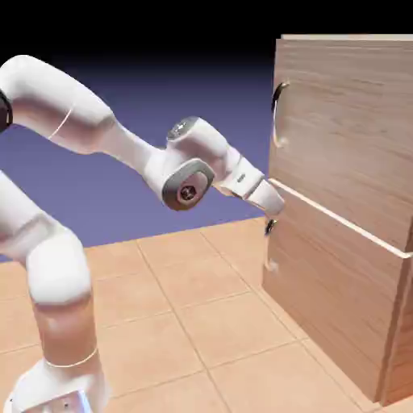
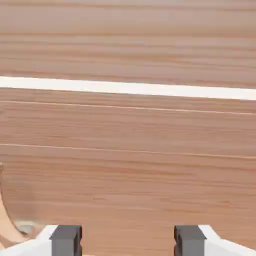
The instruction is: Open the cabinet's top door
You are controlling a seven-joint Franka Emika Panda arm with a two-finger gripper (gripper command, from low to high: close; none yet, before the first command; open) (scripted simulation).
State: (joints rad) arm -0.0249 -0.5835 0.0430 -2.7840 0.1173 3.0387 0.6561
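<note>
Pincer spread open, nothing between its tips, near the seam between the panels; cabinet at the exterior view's right, top door closed, dark curved handle at its left edge.

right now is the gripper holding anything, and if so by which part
Nothing is held: the gripper stands open, with only the cabinet's wood-grain front showing between its two finger tips, and the curved handle lies off to one side, outside them.
</note>
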